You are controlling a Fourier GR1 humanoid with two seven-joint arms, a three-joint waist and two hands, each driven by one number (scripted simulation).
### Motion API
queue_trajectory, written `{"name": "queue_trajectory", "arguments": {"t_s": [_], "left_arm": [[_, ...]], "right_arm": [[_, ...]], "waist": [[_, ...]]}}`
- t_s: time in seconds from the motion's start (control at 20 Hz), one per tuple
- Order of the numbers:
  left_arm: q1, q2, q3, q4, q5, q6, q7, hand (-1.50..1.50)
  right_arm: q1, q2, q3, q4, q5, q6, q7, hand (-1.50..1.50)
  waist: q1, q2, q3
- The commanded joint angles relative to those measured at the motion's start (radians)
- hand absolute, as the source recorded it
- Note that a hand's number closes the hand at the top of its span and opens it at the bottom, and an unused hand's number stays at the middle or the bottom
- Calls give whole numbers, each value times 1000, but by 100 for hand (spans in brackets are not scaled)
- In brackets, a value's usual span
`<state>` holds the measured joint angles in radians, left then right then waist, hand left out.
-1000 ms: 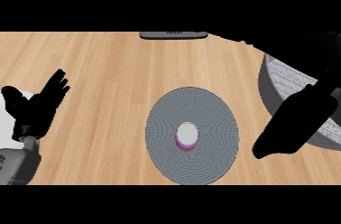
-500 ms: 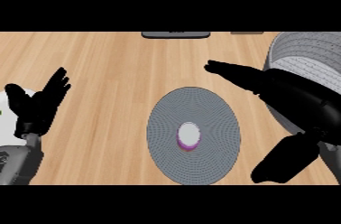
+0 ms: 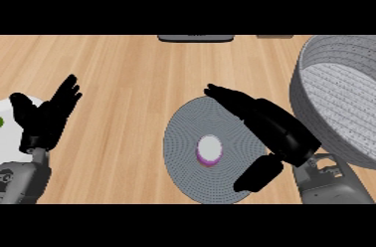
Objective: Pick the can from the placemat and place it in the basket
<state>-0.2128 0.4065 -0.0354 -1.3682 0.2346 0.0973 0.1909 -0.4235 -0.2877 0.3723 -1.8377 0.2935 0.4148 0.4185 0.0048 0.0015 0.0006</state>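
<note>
Head view: the can (image 3: 209, 150) stands upright near the middle of the round grey placemat (image 3: 187, 136) on the wooden counter (image 3: 140, 71). The right hand (image 3: 268, 126) lies over the placemat's right part, fingers straight, thumb spread below — holding nothing, just beside the can. The grey basket (image 3: 337, 91) sits at the right edge. The left hand (image 3: 46, 116) rests at the left edge, fingers up and relaxed — empty.

left robot hand (image 3: 46, 116): open, fingers up, at left edge | right robot hand (image 3: 270, 126): open, fingers extended, thumb down
</note>
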Motion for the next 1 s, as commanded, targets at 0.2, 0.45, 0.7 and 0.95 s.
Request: {"name": "queue_trajectory", "arguments": {"t_s": [0.2, 0.45, 0.7, 0.95], "left_arm": [[-52, -45, 28, 90, -43, -16, -30, 0], [0, -2, 90, 63, -14, -92, -34, 0], [39, -19, 86, -91, -25, -84, 84, 0], [7, -56, 125, 18, -97, -88, -12, 0]], "right_arm": [[28, 129, 97, 191, 192, -90, -95, -150], [-1, 114, 55, 311, 213, -25, -154, -150], [20, 122, 50, 298, 271, 21, -153, -150], [59, 159, 11, 249, 309, 48, -181, -150]], "waist": [[-7, 0, -1], [-1, 0, -1], [-2, -3, 0], [-6, -2, -1]]}}
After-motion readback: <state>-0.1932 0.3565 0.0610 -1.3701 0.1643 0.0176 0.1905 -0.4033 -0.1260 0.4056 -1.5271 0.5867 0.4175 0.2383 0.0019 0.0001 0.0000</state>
